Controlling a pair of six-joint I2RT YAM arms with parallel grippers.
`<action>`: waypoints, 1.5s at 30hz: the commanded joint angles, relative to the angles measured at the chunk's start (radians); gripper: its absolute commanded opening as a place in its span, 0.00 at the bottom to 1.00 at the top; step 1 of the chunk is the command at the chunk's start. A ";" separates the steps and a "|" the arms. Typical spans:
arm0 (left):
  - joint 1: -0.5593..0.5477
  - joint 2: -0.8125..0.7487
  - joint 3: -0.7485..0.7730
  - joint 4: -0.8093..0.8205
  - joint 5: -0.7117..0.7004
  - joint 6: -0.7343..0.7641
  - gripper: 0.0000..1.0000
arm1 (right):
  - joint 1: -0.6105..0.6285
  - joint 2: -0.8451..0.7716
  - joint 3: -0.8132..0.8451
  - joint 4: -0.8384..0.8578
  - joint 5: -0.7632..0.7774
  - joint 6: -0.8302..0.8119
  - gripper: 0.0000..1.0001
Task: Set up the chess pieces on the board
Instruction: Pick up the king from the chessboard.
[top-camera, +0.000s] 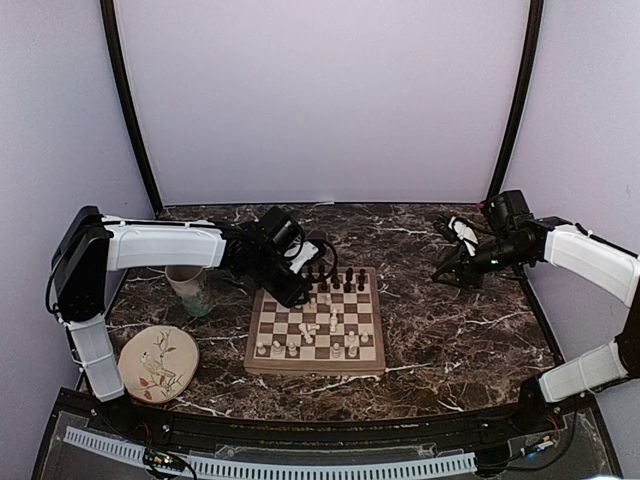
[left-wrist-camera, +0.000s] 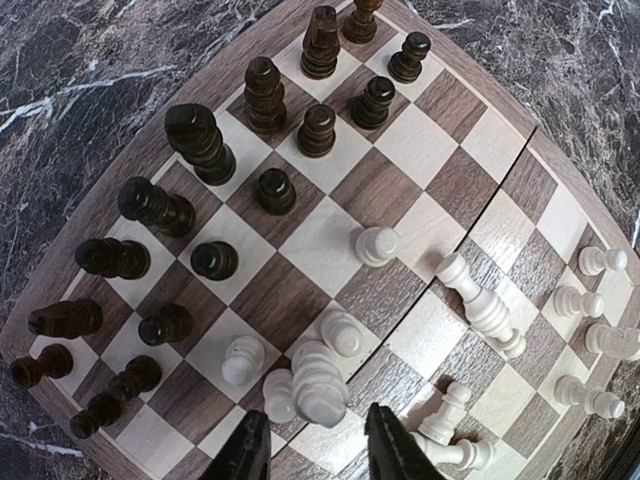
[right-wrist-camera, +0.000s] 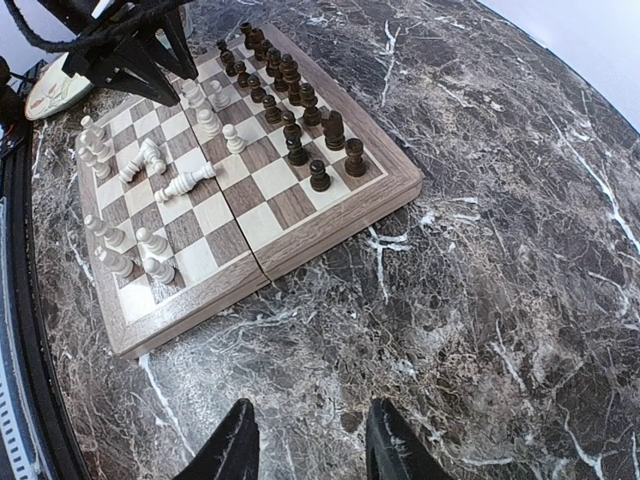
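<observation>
The wooden board (top-camera: 263, 318) lies at the table's middle and also shows in the left wrist view (left-wrist-camera: 455, 105) and right wrist view (right-wrist-camera: 330, 225). Dark pieces (left-wrist-camera: 265, 90) stand in two rows at its far edge. White pieces (left-wrist-camera: 320, 380) stand clustered mid-board, and a few (left-wrist-camera: 480, 300) lie toppled. Other white pieces (right-wrist-camera: 120, 250) stand along the near edge. My left gripper (left-wrist-camera: 315, 450) is open above the board's far left part, just short of a tall white piece. My right gripper (right-wrist-camera: 305, 445) is open and empty over bare marble right of the board.
A pale mug (top-camera: 187, 283) stands left of the board under the left arm. A round beige bird-patterned plate (top-camera: 157, 362) lies at the front left. The enclosure's white walls close the back and sides.
</observation>
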 joint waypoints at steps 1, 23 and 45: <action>-0.007 0.003 0.030 -0.033 -0.029 0.009 0.35 | -0.006 -0.023 -0.010 0.018 0.002 -0.011 0.37; -0.021 0.033 0.044 0.008 0.009 0.009 0.21 | -0.005 0.016 -0.002 -0.001 -0.006 -0.031 0.36; -0.028 0.053 0.045 0.043 -0.024 0.007 0.31 | -0.005 0.033 0.002 -0.015 -0.009 -0.039 0.36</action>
